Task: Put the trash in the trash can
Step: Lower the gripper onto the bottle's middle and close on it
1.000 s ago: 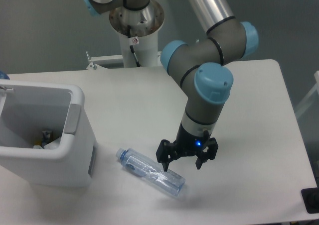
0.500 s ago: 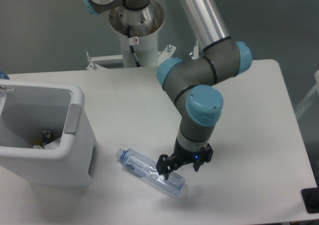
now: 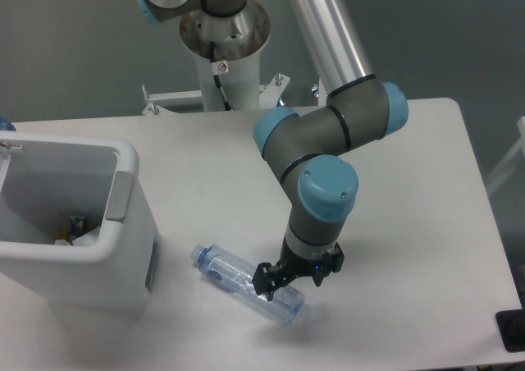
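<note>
A clear bluish water bottle lies on its side on the white table, its blue cap pointing toward the trash can and its base toward the near edge. The trash can stands at the left side of the table, a white bin with a thick rim and a grey side panel, close to the cap end but apart from it. Inside it some scraps lie at the bottom; what they are is hard to tell from here. The arm reaches down from above and the gripper sits low over the base end of the bottle. Its black fingers are spread, the left one over the bottle's body and the right one off to its right, and appear not to be pressing it.
</note>
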Tool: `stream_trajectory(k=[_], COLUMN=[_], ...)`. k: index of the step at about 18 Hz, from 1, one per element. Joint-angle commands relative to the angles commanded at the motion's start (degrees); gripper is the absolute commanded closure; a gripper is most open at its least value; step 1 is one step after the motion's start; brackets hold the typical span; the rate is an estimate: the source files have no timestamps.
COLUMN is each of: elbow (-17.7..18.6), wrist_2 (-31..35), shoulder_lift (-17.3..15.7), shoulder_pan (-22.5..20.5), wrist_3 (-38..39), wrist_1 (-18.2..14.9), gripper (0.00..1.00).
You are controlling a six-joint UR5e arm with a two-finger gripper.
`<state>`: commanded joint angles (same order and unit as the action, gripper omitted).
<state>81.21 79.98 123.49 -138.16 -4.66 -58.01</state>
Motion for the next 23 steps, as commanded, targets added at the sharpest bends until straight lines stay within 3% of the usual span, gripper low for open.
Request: stream_trajectory(k=[12,17,23], elbow=[0.09,-0.26,-0.79], wrist_2=[0.0,4.21,4.57], shoulder_lift=[0.35,2.81,4.04], shoulder_pan=[0.97,3.25,3.25], wrist_3=[4.47,9.92,12.39], wrist_1=[-1.32,-1.05,-1.14], gripper=[0.0,0.0,0.0])
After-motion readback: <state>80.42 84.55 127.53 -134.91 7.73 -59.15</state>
